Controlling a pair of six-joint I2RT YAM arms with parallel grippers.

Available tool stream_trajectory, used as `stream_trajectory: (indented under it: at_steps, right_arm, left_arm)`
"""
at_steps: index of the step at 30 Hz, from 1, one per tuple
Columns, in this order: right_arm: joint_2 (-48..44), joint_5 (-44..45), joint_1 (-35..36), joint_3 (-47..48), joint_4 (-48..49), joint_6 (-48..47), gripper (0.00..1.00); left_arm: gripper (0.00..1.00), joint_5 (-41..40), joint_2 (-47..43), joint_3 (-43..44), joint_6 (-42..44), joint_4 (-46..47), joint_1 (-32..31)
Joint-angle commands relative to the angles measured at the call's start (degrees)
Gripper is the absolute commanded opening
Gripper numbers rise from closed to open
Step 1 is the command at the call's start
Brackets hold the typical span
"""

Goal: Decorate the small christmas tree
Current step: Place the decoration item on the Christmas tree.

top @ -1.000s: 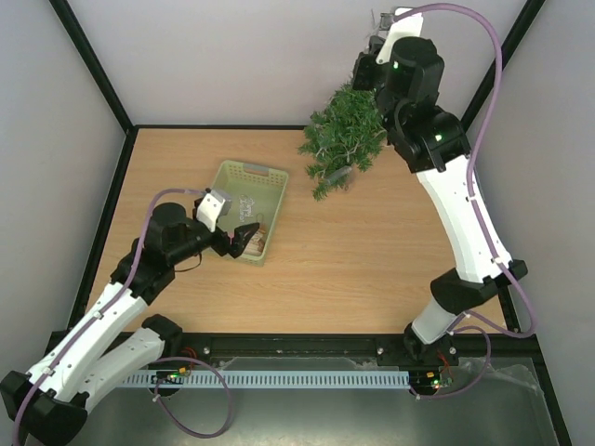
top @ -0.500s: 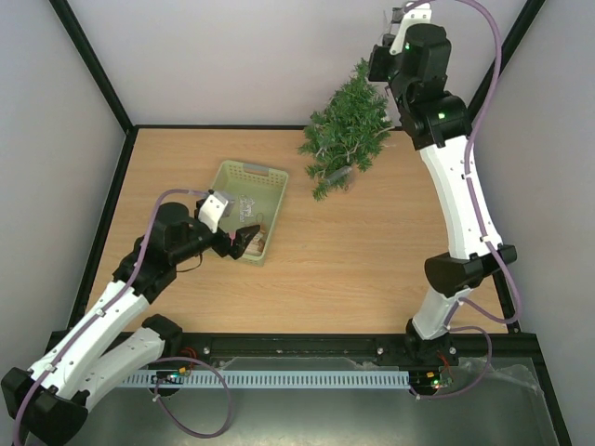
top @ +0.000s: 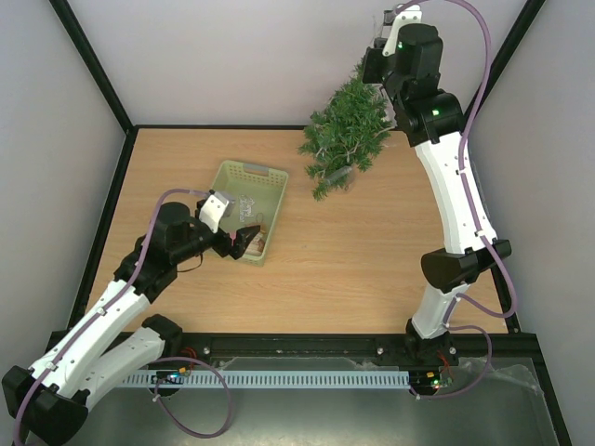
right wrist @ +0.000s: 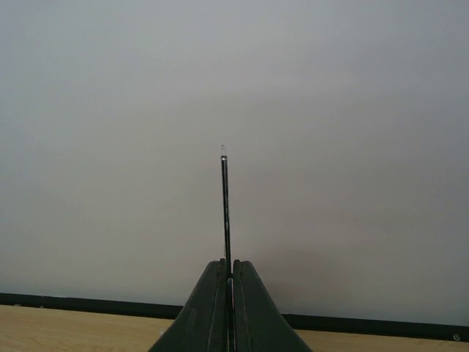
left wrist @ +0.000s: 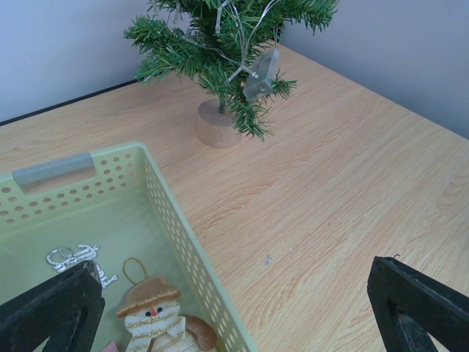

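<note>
- My right fingers (right wrist: 218,287): pressed shut on a thin wire (right wrist: 225,213) with a bulb tip, raised by the top of the small christmas tree (top: 346,130), likely for draping.
- My left fingers (left wrist: 51,312): spread wide and empty over the basket (left wrist: 170,213), snowman ornament (left wrist: 152,315) between them, probably the next pick.
- The tree stands upright on the counter (left wrist: 330,183), well ahead of the left fingers.
</note>
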Motion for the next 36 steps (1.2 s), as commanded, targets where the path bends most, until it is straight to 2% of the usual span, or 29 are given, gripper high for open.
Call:
stream_trajectory:
  at_steps: [1,36]
  right_arm:
    - [-0.15,-1.19,-0.13,2.48,-1.85,0.54,0.02]
    - [1.29,-4.2,-1.18,3.66,-4.01,2.75,0.02]
  left_arm:
    - [0.99,-0.11,0.09,-0.65,0.1,-0.17,-0.11]
    - [0.99,-0.09,0.38,-0.97,-0.34,0.02,-0.11]
